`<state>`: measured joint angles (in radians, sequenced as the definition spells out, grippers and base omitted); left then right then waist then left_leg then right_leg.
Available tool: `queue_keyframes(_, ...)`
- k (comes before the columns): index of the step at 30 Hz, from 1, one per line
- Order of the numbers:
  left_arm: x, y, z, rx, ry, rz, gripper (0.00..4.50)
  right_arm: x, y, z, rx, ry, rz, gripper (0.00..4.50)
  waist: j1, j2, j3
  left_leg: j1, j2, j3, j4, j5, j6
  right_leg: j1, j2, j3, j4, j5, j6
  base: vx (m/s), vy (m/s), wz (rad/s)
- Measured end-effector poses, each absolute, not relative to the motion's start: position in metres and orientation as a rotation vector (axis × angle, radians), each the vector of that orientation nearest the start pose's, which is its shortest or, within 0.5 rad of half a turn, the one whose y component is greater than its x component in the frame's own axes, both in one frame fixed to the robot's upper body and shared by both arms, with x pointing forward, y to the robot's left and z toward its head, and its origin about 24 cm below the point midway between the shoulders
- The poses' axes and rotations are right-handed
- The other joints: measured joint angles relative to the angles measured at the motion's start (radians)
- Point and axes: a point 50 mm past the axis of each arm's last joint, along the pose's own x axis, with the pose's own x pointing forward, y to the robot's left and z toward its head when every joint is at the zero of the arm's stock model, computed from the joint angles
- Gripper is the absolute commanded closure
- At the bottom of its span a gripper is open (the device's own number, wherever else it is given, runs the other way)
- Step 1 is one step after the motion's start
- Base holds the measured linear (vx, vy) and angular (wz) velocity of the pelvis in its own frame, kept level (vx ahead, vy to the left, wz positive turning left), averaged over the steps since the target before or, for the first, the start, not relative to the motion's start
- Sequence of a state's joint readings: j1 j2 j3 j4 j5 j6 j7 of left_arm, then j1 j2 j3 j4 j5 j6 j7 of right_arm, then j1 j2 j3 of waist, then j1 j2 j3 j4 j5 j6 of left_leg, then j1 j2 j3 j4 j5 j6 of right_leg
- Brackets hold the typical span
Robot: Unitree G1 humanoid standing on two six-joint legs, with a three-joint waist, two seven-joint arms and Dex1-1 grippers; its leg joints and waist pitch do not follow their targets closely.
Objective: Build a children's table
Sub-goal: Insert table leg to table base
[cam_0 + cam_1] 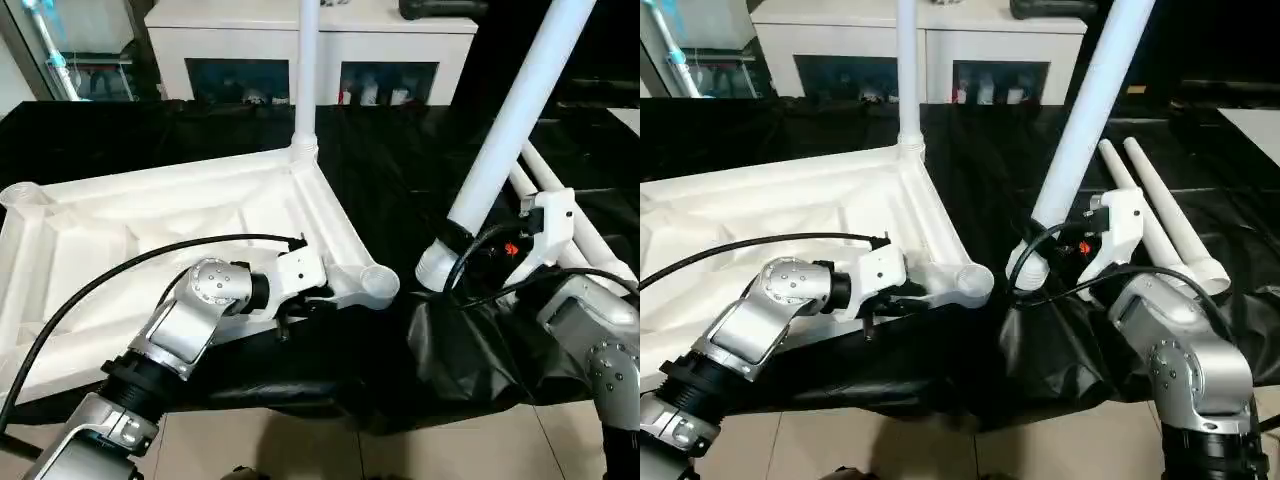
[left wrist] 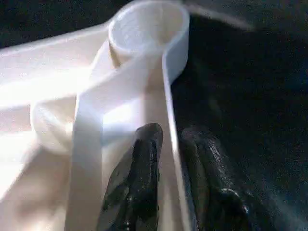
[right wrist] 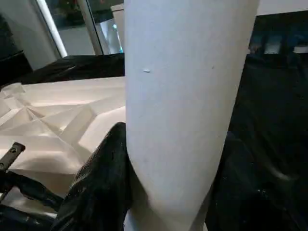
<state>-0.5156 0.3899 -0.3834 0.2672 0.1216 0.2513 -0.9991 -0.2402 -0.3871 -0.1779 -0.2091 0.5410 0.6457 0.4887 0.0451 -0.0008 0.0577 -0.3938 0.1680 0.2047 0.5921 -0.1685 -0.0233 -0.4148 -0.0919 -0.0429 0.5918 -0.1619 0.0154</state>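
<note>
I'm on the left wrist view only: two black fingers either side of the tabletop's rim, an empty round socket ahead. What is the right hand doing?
Observer: The right hand grips a tilted leg near its thick end, which sits beside the near corner socket, not in it.
Operator: Is any leg fitted yet?
Observer: One. An upright leg stands in the tabletop's far corner.
Operator: Where are the rest?
Observer: Two spare legs lie on the black cloth, on the robot's right, behind the right hand.
</note>
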Motion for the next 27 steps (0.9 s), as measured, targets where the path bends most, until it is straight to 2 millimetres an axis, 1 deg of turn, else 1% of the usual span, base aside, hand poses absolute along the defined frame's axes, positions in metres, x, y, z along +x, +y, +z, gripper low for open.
queue_keyframes(6,0.305,0.111,0.063,0.624,0.408,-1.205,3.45,0.283,-0.189,0.125,0.17,0.122,0.577,2.65,-0.001,-0.003,0.002,0.0,0.0,0.0,0.0,0.0,0.0,0.0,0.0,0.0,0.0,0.0,0.0,0.0,0.0,0.0)
queue_keyframes(7,0.305,0.111,0.063,0.622,0.414,-1.204,3.63,0.284,-0.188,0.127,0.168,0.119,0.586,2.65,-0.002,-0.003,0.002,0.0,0.0,0.0,0.0,0.0,0.0,0.0,0.0,0.0,0.0,0.0,0.0,0.0,0.0,0.0)
queue_keyframes(8,0.305,0.112,0.063,0.621,0.418,-1.204,3.63,0.285,-0.186,0.127,0.167,0.117,0.595,2.65,-0.003,-0.003,0.002,0.0,0.0,0.0,0.0,0.0,0.0,0.0,0.0,0.0,0.0,0.0,0.0,0.0,0.0,0.0)
queue_keyframes(11,0.304,0.112,0.063,0.618,0.421,-1.207,3.84,0.288,-0.184,0.128,0.17,0.117,0.606,2.65,-0.005,-0.003,0.002,0.0,0.0,0.0,0.0,0.0,0.0,0.0,0.0,0.0,0.0,0.0,0.0,0.0,0.0,0.0)
queue_keyframes(13,0.304,0.112,0.063,0.618,0.421,-1.21,4.08,0.292,-0.18,0.126,0.179,0.13,0.631,2.66,-0.008,-0.004,0.002,0.0,0.0,0.0,0.0,0.0,0.0,0.0,0.0,0.0,0.0,0.0,0.0,0.0,0.0,0.0)
queue_keyframes(14,0.303,0.111,0.063,0.614,0.415,-1.213,4.08,0.296,-0.173,0.123,0.192,0.139,0.666,2.66,-0.011,-0.005,0.003,0.0,0.0,0.0,0.0,0.0,0.0,0.0,0.0,0.0,0.001,0.0,0.0,0.0,0.0,0.0)
queue_keyframes(15,0.303,0.11,0.063,0.611,0.408,-1.21,4.24,0.298,-0.169,0.12,0.198,0.151,0.686,2.66,-0.012,-0.006,0.004,0.0,0.0,0.0,0.0,0.0,0.0,-0.001,0.0,0.0,0.001,0.0,0.0,0.0,0.0,0.0)
queue_keyframes(16,0.303,0.108,0.063,0.606,0.4,-1.213,4.25,0.299,-0.165,0.115,0.201,0.173,0.708,2.66,-0.012,-0.009,0.005,0.0,0.0,0.0,0.0,0.0,0.0,-0.001,0.0,0.0,0.001,0.0,0.0,0.0,0.0,0.0)
queue_keyframes(20,0.301,0.105,0.064,0.602,0.384,-1.222,4.5,0.307,-0.158,0.101,0.239,0.239,0.736,2.66,-0.007,-0.018,0.01,-0.001,0.0,0.001,0.0,0.0,0.0,-0.001,0.0,0.0,0.001,0.003,-0.005,0.0,0.0,0.0)
queue_keyframes(22,0.299,0.104,0.065,0.607,0.379,-1.222,4.5,0.313,-0.156,0.099,0.241,0.241,0.753,2.66,-0.007,-0.022,0.011,-0.001,0.0,0.001,0.0,0.0,0.0,-0.001,0.0,0.0,0.001,0.003,-0.005,0.0,0.0,0.0)
queue_keyframes(23,0.298,0.103,0.065,0.611,0.375,-1.22,4.5,0.316,-0.156,0.099,0.242,0.238,0.755,2.66,-0.008,-0.023,0.012,-0.001,0.0,0.001,0.0,0.0,0.0,-0.001,0.0,0.0,0.001,0.003,-0.005,0.0,0.0,0.0)
queue_keyframes(25,0.296,0.102,0.065,0.62,0.369,-1.227,4.5,0.319,-0.156,0.098,0.246,0.23,0.76,2.66,-0.004,-0.024,0.012,-0.001,0.0,0.001,0.0,0.0,0.0,-0.001,-0.001,0.0,0.001,0.003,-0.005,0.0,0.0,0.0)
queue_keyframes(27,0.295,0.101,0.064,0.626,0.371,-1.232,4.5,0.321,-0.154,0.098,0.251,0.231,0.766,2.66,-0.004,-0.026,0.012,-0.001,0.0,0.001,0.0,0.0,0.0,-0.002,0.0,0.0,0.001,0.003,-0.005,0.0,0.0,0.0)
